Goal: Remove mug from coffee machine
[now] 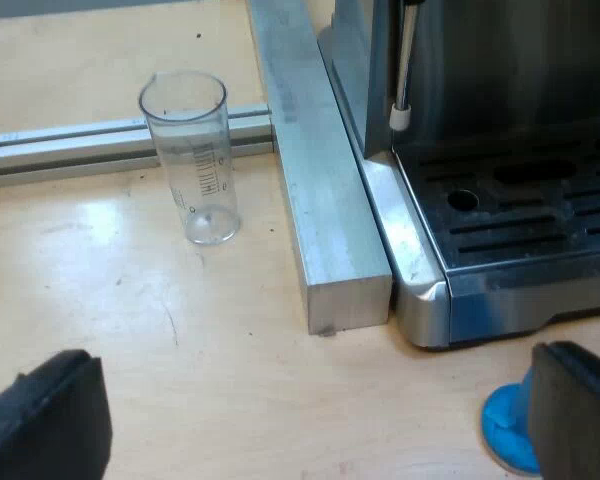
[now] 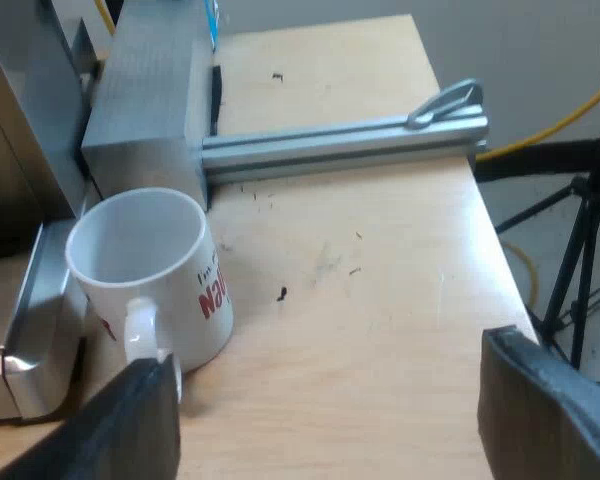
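One mug (image 2: 150, 285) (upright) beside right fingers (image 2: 115, 430).

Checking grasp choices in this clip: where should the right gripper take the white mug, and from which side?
Probably the handle, approached from the side of the right gripper: the mug stands upright on the table, handle turned toward the open fingers, with the machine's tray close beside it.

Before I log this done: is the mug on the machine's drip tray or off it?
Off. The mug stands upright on the wooden table, beside a corner of the drip tray.
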Tool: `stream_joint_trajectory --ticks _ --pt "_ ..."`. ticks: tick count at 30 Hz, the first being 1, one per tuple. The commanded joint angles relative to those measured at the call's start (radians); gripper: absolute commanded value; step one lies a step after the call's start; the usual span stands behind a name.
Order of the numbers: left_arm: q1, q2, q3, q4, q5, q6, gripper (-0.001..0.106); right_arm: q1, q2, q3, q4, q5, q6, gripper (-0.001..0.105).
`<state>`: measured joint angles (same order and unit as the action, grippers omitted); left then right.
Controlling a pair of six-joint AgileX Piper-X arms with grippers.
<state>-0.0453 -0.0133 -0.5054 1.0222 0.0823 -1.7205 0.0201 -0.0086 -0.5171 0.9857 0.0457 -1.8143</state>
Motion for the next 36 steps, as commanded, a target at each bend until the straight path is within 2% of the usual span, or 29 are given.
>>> stream_joint_trajectory --ticks 1,36 --pt "0.002 -0.138 -0.003 -0.015 0.004 -0.001 0.086 -0.006 -0.044 0.011 0.001 -0.005 0.013 0.065" --pt "0.002 -0.138 0.008 -0.036 0.004 -0.001 0.086 -0.006 -0.044 0.019 -0.013 -0.005 0.015 0.065"
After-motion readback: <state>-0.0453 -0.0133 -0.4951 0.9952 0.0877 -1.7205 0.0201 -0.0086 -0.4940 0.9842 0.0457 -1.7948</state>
